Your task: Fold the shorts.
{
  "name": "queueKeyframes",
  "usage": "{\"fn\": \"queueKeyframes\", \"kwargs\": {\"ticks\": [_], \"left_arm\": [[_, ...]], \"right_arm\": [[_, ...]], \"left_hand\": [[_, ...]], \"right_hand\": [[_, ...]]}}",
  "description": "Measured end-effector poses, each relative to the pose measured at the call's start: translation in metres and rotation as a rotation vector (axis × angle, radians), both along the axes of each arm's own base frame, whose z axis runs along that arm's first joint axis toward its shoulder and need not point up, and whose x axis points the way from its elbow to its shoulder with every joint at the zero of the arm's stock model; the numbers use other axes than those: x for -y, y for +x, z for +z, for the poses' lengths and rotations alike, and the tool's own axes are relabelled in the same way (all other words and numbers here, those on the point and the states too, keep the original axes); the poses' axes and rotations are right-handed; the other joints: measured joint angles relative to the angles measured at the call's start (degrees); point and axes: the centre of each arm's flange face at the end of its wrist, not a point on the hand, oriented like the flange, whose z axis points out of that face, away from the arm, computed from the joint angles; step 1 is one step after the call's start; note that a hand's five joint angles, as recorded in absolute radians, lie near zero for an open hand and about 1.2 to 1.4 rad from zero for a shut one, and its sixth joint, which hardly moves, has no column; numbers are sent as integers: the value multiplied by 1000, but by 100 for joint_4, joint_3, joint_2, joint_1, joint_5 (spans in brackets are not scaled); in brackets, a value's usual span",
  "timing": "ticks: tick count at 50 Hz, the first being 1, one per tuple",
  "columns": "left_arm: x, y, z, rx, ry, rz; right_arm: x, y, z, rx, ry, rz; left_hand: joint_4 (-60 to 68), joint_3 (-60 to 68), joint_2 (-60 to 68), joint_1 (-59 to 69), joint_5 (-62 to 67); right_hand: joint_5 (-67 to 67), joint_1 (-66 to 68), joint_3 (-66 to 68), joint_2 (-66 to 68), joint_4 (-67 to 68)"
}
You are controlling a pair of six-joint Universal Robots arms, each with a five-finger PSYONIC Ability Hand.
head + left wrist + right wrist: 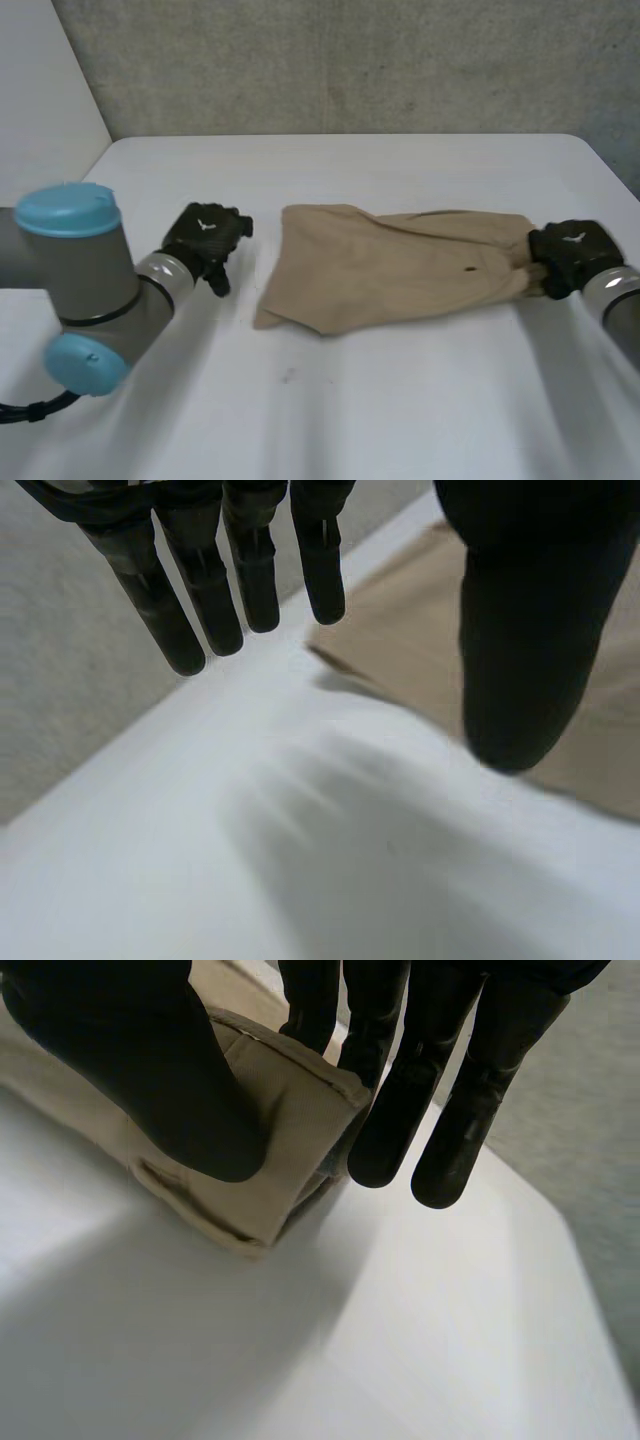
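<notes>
From 8 o'clock the left arm reaches over the flat white table [350, 400]. Its black left hand [205, 240] hovers at 9 o'clock with its fingers [200, 590] straight, spread from the thumb and holding nothing. It sits just beside the near edge of the tan fabric shorts [390, 265], probably staged to take that edge. The shorts lie flat across the centre. At 3 o'clock the black right hand [570, 255] pinches their thick seamed end, thumb on top and fingers [400, 1110] against the edge, likely to anchor the fold.
</notes>
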Motion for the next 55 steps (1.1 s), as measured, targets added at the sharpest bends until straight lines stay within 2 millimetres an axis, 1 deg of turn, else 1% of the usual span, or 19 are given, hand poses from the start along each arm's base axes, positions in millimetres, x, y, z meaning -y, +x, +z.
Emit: {"fn": "queueKeyframes", "kwargs": {"ticks": [7, 10, 11, 13, 17, 20, 21, 22, 23, 25, 27, 31, 33, 34, 35, 37, 43, 48, 55], "left_arm": [[-22, 10, 42, -41, -77, 0], [-26, 12, 47, -47, -88, -1], [-34, 15, 55, -55, -105, -2], [-38, 16, 58, -58, -111, -3], [-46, 18, 62, -64, -117, -5], [-48, 18, 62, -69, -114, -7], [-48, 18, 62, -69, -114, -7], [-49, 18, 62, -73, -111, -7], [-50, 17, 62, -79, -109, -8], [-50, 17, 62, -83, -107, -9], [-50, 16, 61, -96, -101, -10], [-50, 13, 61, -109, -96, -13], [-50, 10, 62, -116, -99, -19], [-49, 9, 63, -119, -102, -22], [-49, 7, 63, -122, -106, -26], [-47, 4, 66, -128, -117, -34], [-39, -16, 79, -171, -166, -70], [-34, -44, 90, -260, -169, -120], [-35, -83, 79, -361, -92, -180]], "right_arm": [[16, -35, 27, -151, -12, -52], [18, -36, 30, -173, -14, -50], [23, -30, 43, -229, -43, -14], [23, -18, 52, -240, -69, 21], [13, 40, 78, -214, -165, 175], [-4, 82, 84, -184, -205, 299], [-4, 82, 84, -184, -205, 299], [-13, 98, 83, -174, -210, 354], [-35, 132, 76, -155, -209, 479], [-45, 144, 71, -149, -203, 531], [-80, 177, 50, -132, -158, 707], [-114, 198, 22, -124, -84, 880], [-127, 201, 14, -118, -53, 948], [-128, 202, 15, -116, -52, 954], [-129, 201, 19, -105, -53, 958], [-126, 198, 30, -77, -58, 942], [-97, 177, 66, 87, -44, 789], [-64, 143, 97, 322, 9, 584], [-41, 121, 97, 447, 75, 439]], "left_hand": [[-135, -117, -125, -67, -128], [-139, -125, -126, -67, -132], [-142, -125, -126, -67, -132], [-145, -125, -126, -67, -132], [-156, -125, -126, -67, -132], [-156, -125, -126, -67, -132], [-156, -125, -126, -67, -132], [-157, -125, -126, -67, -132], [-156, -125, -126, -67, -132], [-156, -125, -126, -67, -132], [-156, -125, -126, -67, -132], [-156, -125, -126, -67, -132], [-156, -125, -126, -67, -132], [-156, -125, -126, -67, -132], [-156, -125, -126, -67, -132], [-156, -125, -126, -67, -132], [-156, -126, -126, -67, -132], [-156, -125, -126, -67, -133], [-152, -125, -123, -67, -120]], "right_hand": [[29, 82, 0, 22, 1], [29, 92, 0, 21, 1], [29, 94, 0, 21, 1], [29, 105, 0, 22, 1], [30, 126, 0, 110, 1], [64, 126, 0, 121, 1], [64, 126, 0, 121, 1], [75, 126, 0, 121, 1], [75, 126, 0, 121, 1], [76, 126, 0, 121, 1], [76, 126, 0, 121, 1], [-250, -57, -437, -357, -466], [-1790, -1426, -1996, -2064, -2126], [-1790, -1426, -1996, -2064, -2126], [-4248, -3589, -4407, -4544, -4633], [-4936, -3954, -5179, -5089, -5302], [-5145, -4033, -5542, -5365, -5508], [-5145, -4033, -5542, -5365, -5508], [-5145, -4033, -5542, -5366, -5508]]}}
